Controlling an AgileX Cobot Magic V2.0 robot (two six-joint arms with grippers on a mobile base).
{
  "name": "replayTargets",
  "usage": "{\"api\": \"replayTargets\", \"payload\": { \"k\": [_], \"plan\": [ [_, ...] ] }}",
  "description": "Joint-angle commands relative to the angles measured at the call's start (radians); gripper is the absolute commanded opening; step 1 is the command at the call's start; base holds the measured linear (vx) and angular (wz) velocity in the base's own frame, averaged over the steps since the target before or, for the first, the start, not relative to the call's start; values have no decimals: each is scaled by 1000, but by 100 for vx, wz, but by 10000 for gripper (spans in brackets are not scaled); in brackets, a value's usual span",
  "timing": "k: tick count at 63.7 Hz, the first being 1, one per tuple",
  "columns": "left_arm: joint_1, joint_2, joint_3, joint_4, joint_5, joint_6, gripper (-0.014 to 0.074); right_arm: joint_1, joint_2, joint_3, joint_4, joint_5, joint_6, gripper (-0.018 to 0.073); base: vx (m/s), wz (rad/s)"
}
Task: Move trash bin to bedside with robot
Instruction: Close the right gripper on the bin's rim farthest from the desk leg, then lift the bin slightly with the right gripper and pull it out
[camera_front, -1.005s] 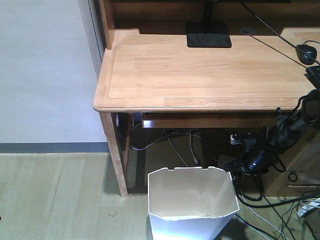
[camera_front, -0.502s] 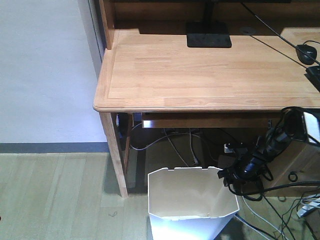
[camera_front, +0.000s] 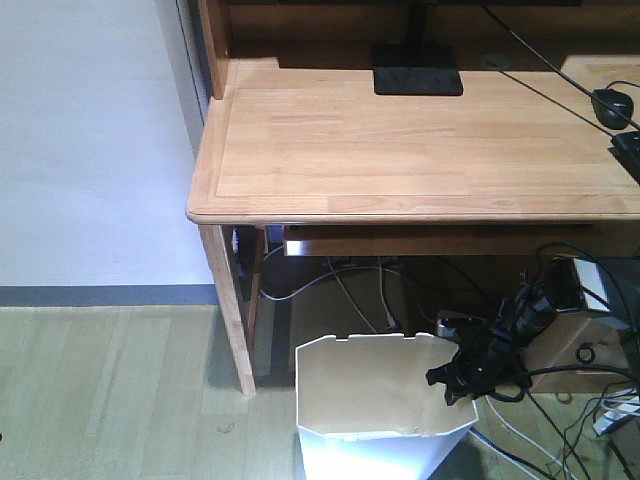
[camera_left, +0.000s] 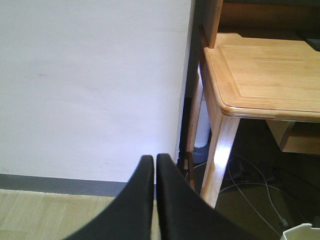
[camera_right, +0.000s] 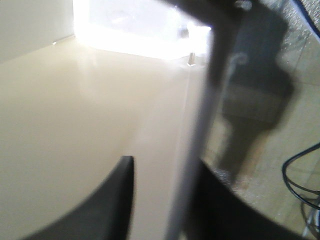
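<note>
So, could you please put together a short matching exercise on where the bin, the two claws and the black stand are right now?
Things:
1. trash bin
2. left claw
3. right claw
4. black stand

Places or states:
A. at the back of the desk top
B. fingers together, facing the white wall
C. on the floor in front of the desk
D. straddling the bin's rim, one finger inside

Pairs: 1-C, 2-B, 3-D, 4-A

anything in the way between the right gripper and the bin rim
Nothing visible. The right gripper is at the right rim of the trash bin. In the right wrist view its fingers straddle the bin wall, one inside and one outside, with a small gap left on the inner side.
</note>
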Motion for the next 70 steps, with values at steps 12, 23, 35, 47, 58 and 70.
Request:
{"api": "replayTargets", "payload": {
  "k": [12,23,35,47,58,70],
  "plan": [
    [-3,-14,3,-2,-66,-4,-6,-25,-135,2,140,36,-97,-12,0,0],
    [-3,-14,3,-2,-66,-4,-6,-63,-242,142,397,11,-363,-9,0,0],
    [-3,-14,3,-2,-66,-4,-6,-143,-360,336,735,100,-776,-6,0,0],
    [-3,-14,3,-2,-66,-4,-6,-203,-499,518,888,136,-992,-6,0,0],
    [-3,-14,3,-2,-66,-4,-6,-202,-622,666,795,135,-1039,-6,0,0],
    [-3,-14,3,-2,-66,-4,-6,-202,-672,740,784,168,-1030,-6,0,0]
  ]
}}
